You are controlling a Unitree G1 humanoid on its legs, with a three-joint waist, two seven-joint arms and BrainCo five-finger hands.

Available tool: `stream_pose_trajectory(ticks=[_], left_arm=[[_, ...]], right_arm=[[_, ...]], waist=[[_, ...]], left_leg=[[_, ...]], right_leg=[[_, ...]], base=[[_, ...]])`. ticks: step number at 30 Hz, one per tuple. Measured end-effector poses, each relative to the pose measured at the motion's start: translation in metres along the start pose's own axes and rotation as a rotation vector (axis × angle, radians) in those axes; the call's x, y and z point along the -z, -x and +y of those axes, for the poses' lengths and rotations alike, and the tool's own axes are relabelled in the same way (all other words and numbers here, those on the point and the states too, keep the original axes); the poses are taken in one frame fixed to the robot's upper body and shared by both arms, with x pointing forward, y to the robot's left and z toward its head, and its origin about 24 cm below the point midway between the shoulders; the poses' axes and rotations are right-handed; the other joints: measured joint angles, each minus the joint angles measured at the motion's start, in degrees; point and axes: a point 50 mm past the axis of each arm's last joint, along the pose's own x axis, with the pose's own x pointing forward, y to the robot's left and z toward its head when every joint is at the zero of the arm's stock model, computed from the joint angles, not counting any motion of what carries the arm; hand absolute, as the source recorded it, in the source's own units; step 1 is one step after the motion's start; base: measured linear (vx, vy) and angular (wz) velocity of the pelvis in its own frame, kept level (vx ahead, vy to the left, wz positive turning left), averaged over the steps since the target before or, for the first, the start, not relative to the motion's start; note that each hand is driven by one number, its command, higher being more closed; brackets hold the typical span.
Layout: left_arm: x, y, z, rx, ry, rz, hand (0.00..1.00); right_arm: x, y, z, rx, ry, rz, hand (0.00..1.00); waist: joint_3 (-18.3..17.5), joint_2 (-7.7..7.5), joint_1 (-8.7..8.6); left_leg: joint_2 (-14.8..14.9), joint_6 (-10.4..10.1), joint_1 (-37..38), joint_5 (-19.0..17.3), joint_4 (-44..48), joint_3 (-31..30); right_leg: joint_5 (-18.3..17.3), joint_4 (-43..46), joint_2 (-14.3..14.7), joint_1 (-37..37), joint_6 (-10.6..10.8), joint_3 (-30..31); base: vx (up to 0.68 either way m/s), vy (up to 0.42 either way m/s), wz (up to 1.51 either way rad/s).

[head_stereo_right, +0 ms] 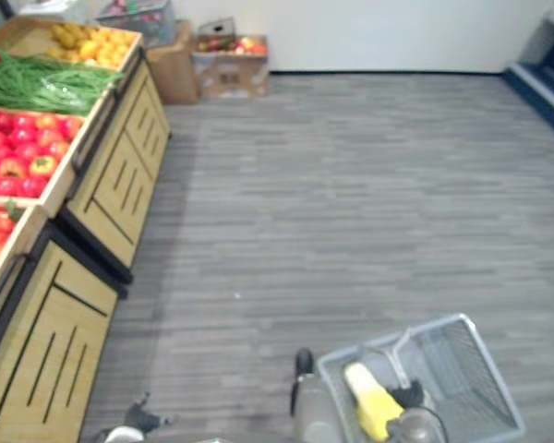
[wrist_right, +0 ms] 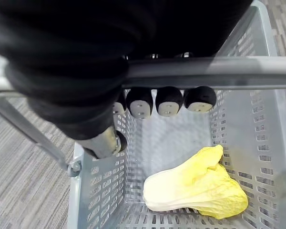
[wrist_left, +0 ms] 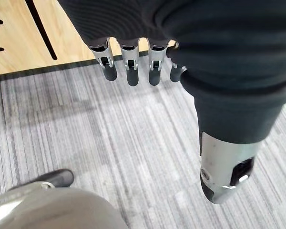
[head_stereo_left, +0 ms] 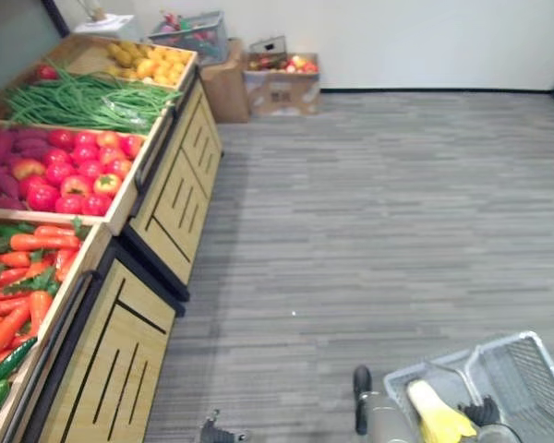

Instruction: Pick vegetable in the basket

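A grey plastic basket (head_stereo_left: 526, 349) hangs at my lower right, above the floor. A pale yellow cabbage (wrist_right: 195, 188) lies on its bottom and also shows from above (head_stereo_right: 369, 399). My right hand (wrist_right: 169, 100) is shut on the basket's grey handle (wrist_right: 229, 71), fingers curled round the bar. My left hand (wrist_left: 129, 67) hangs over the floor beside the wooden stand, fingers straight and thumb (wrist_left: 224, 171) apart, holding nothing. On the stand at my left lie carrots (head_stereo_left: 28, 268), cucumbers (head_stereo_left: 0, 378), red fruit (head_stereo_left: 78, 171) and green beans (head_stereo_left: 83, 101).
The wooden produce stand (head_stereo_left: 175, 198) runs along the left, with yellow fruit (head_stereo_left: 148, 60) in its far bin. Cardboard boxes (head_stereo_left: 282, 85) and a second basket (head_stereo_left: 192, 32) stand against the back wall. Grey striped floor (head_stereo_left: 379, 212) stretches ahead and to the right.
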Motion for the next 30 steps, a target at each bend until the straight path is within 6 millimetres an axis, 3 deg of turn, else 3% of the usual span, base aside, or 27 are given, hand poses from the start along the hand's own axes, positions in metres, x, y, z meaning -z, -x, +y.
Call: stream_pose_trajectory(ticks=[3,5,6,9,12,15,18,19,23,25,26,27,28,30], left_arm=[[0.0,0.0,0.002,-0.019,0.029,0.008,0.0],[0.001,0.0,0.004,-0.03,0.04,0.012,0.0],[0.003,0.0,0.006,-0.037,0.045,0.021,0.0],[0.005,-0.001,0.009,-0.049,0.047,0.031,0.0],[-0.002,-0.002,0.013,-0.07,0.055,0.006,0.0],[-0.002,-0.002,0.012,-0.069,0.049,0.009,0.0],[0.001,-0.001,0.01,-0.063,0.045,0.023,0.0],[0.003,-0.001,0.012,-0.065,0.042,0.035,0.0],[0.006,-0.002,0.021,-0.08,0.006,0.037,0.0],[0.013,-0.001,0.016,-0.052,-0.041,0.057,0.0],[0.015,0.0,0.016,-0.05,-0.046,0.062,0.0],[0.019,0.001,0.015,-0.047,-0.051,0.069,0.0],[0.02,0.002,0.015,-0.044,-0.059,0.069,0.0],[0.022,0.002,0.017,-0.048,-0.067,0.07,0.0]], right_arm=[[0.01,0.003,0.002,-0.007,-0.004,0.036,1.0],[0.021,0.007,0.003,-0.013,0.003,0.069,1.0],[0.025,0.007,0.001,-0.013,0.013,0.086,1.0],[0.028,0.007,0.0,-0.013,0.014,0.097,1.0],[0.033,0.009,-0.002,-0.005,0.007,0.115,1.0],[0.034,0.009,-0.003,-0.001,0.008,0.118,1.0],[0.033,0.008,-0.005,0.013,-0.013,0.119,1.0],[0.034,0.009,-0.002,0.009,-0.026,0.128,1.0],[0.03,0.009,0.004,-0.005,-0.038,0.12,1.0],[0.036,0.011,0.001,0.006,-0.021,0.133,1.0],[0.038,0.011,0.001,0.007,-0.021,0.137,1.0],[0.039,0.012,0.001,0.008,-0.02,0.14,1.0],[0.04,0.013,0.004,0.003,-0.022,0.145,1.0],[0.042,0.016,0.013,-0.023,-0.028,0.154,1.0]], waist=[[-0.06,0.13,-0.14],[0.13,-0.13,0.17],[0.17,-0.14,0.44],[0.28,-0.45,0.3],[0.35,-0.75,0.19],[0.31,-0.87,0.24],[0.26,-0.75,0.38],[0.03,-1.43,0.54],[-0.75,-3.82,1.8],[-1.55,-3.63,1.69],[-1.55,-4.16,1.61],[-2.31,-3.63,1.55],[-2.78,-2.87,1.27],[-2.6,-3.32,0.75]], left_leg=[[0.72,-1.38,-4.45,6.1,10.26,-3.47],[1.72,-5.0,-10.5,13.35,24.76,-3.57],[3.23,-5.09,-14.86,13.18,33.94,1.93],[4.77,-2.09,-19.37,11.13,36.87,13.52],[3.49,-0.95,-22.72,9.88,27.84,24.83],[1.02,-1.05,-22.54,10.4,14.01,29.62],[-2.08,-0.59,-20.94,17.14,-1.89,30.35],[-3.46,4.23,-20.16,19.36,-4.34,30.23],[-7.93,5.68,-21.01,14.38,-2.21,28.24],[-12.05,8.17,-19.14,10.82,-2.09,25.46],[-12.54,8.35,-18.76,10.65,-2.13,24.88],[-13.69,8.67,-17.5,10.12,-2.53,22.55],[-14.38,9.35,-15.78,10.01,-3.61,19.81],[-14.38,10.14,-13.52,10.0,-4.31,15.76]], right_leg=[[-4.36,2.14,-0.33,3.06,-2.21,-3.33],[-7.2,0.41,-0.41,8.66,-3.1,-5.89],[-7.68,-1.85,-0.38,12.54,-3.74,-7.55],[-7.84,-6.54,-1.17,18.38,-3.98,-10.22],[-7.76,-10.48,-3.75,23.53,-2.73,-15.95],[-8.08,-11.69,-5.16,25.73,-1.48,-19.72],[-8.92,-11.7,-6.05,27.81,0.97,-23.54],[-9.91,-10.88,-6.92,28.88,2.59,-24.38],[-9.19,-10.91,-10.75,30.49,4.31,-24.39],[-6.76,2.33,-16.55,28.06,5.88,-21.47],[-5.17,6.14,-17.57,26.6,5.67,-20.24],[-0.33,14.18,-19.3,23.38,3.69,-17.47],[3.8,21.47,-19.6,20.03,0.89,-13.57],[-0.72,29.14,-15.4,15.93,1.28,-8.11]], base=[[0.45,-0.373,0.51],[0.36,-0.279,0.63],[0.39,-0.286,0.48],[0.25,-0.137,0.46],[0.24,-0.042,0.9],[0.19,0.063,0.8],[0.25,0.199,0.72],[0.21,0.214,0.6],[0.23,0.235,0.49],[0.35,0.369,0.87],[0.33,0.277,0.78],[0.33,0.188,0.89],[0.42,0.188,1.17],[0.35,0.082,1.02]])
